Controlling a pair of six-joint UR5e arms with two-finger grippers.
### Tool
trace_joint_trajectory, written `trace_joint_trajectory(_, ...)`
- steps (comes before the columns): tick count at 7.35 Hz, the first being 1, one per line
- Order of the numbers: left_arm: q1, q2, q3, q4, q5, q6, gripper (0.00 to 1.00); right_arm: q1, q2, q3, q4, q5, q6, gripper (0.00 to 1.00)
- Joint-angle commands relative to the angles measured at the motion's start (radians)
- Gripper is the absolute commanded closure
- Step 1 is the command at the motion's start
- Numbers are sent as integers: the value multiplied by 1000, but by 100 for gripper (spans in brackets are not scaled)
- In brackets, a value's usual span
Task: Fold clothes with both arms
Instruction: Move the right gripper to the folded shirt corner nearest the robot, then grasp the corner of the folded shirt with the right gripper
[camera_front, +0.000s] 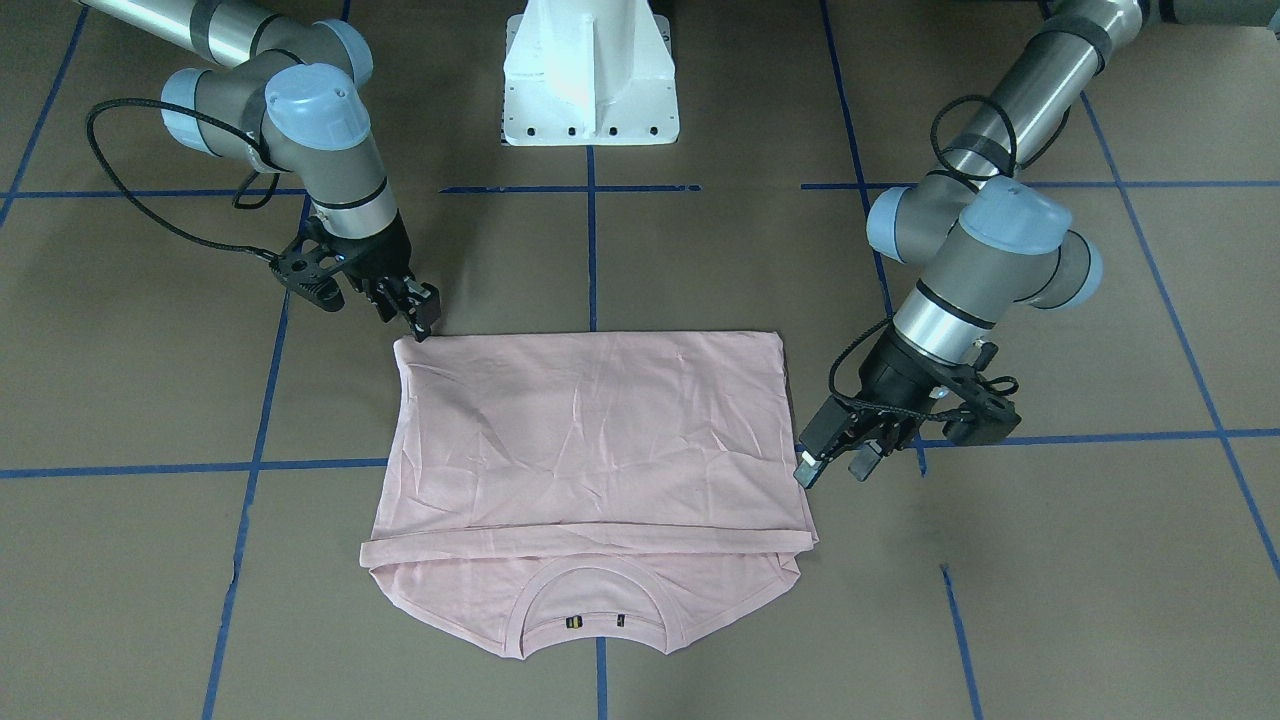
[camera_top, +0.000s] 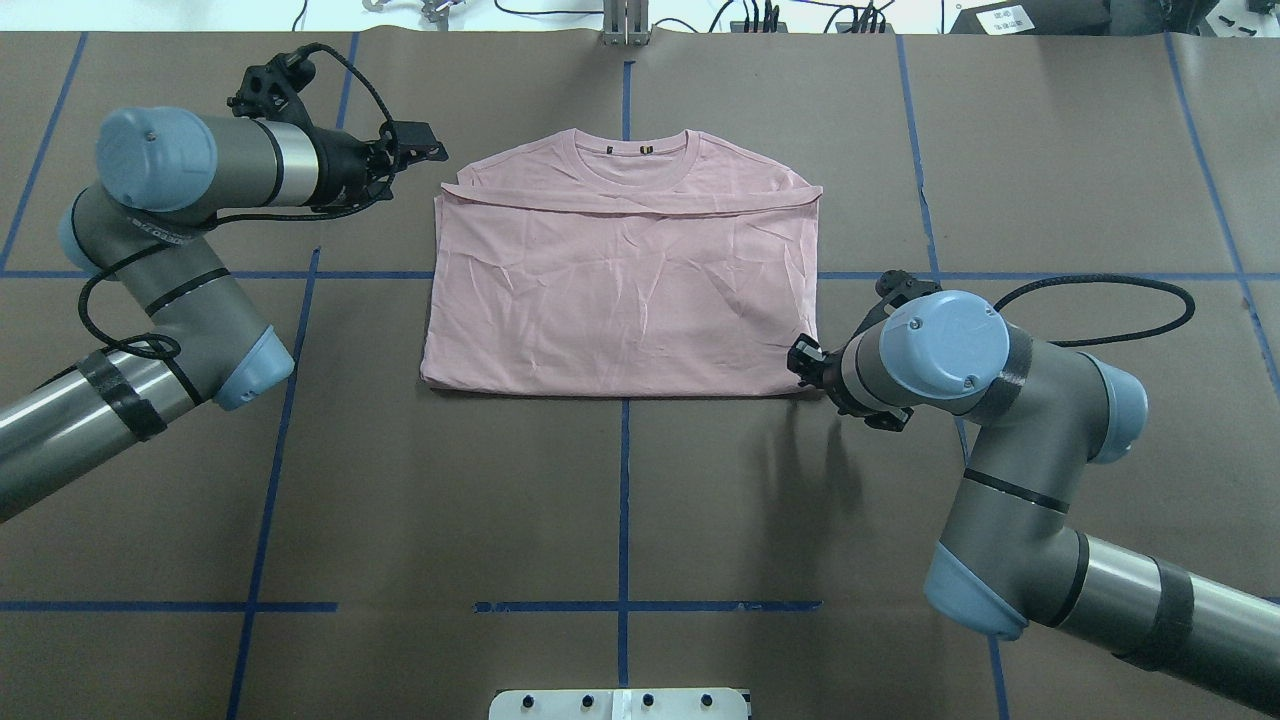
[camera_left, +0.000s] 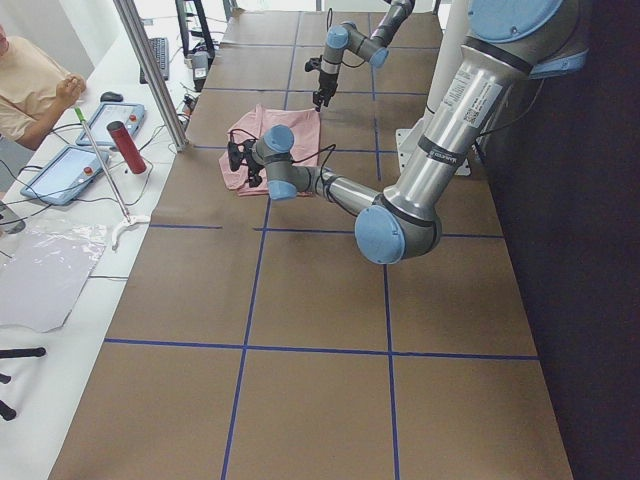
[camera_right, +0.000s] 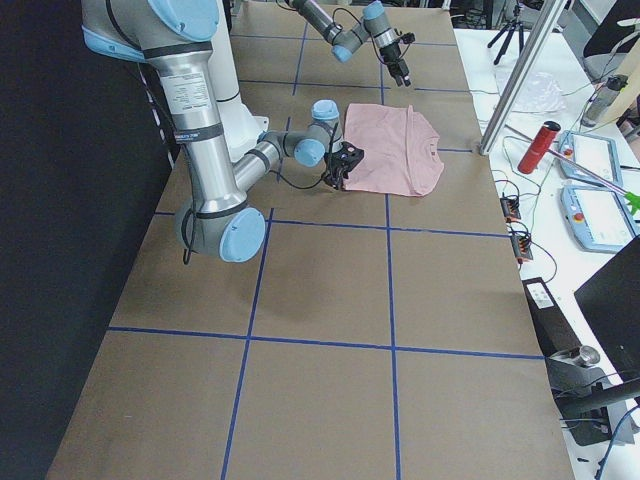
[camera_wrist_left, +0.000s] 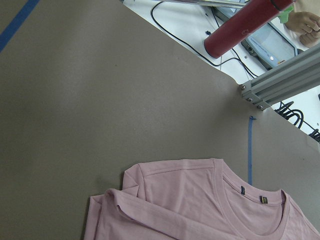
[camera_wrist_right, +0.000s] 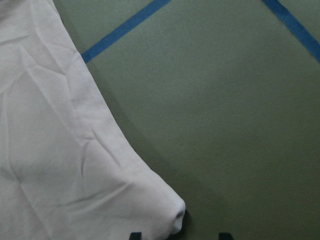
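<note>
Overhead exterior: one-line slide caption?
Half-folded pink T-shirt; right gripper at its near corner, left gripper beside its far, collar-end corner.

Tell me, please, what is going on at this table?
A pale pink short-sleeved T-shirt is being folded on the brown table. Its lower part already lies folded up, leaving the collar showing. The black right gripper is open at the shirt's near corner; the black left gripper, also open, hovers beside the shoulder.

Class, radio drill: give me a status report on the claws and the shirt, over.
Left claw open, beside the shirt. Right claw open at its folded corner. Cloth folded once, flat, collar showing. Nothing on top of it.
</note>
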Motion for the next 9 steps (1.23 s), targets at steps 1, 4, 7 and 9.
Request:
trace_joint_trajectory(1,0,9,2,0,2,3,1,-14,14,-32,1,-9,-1,42)
trace_joint_trajectory(4,1,9,0,0,2,0,1,-11,15,-27,-1,-31,-1,100)
trace_joint_trajectory(7,0,9,2,1,3,0,1,7,18,-20,2,-28,-11,100)
trace_joint_trajectory(9,0,11,2,1,5,0,1,12,-8,56,-2,-20,-11,100)
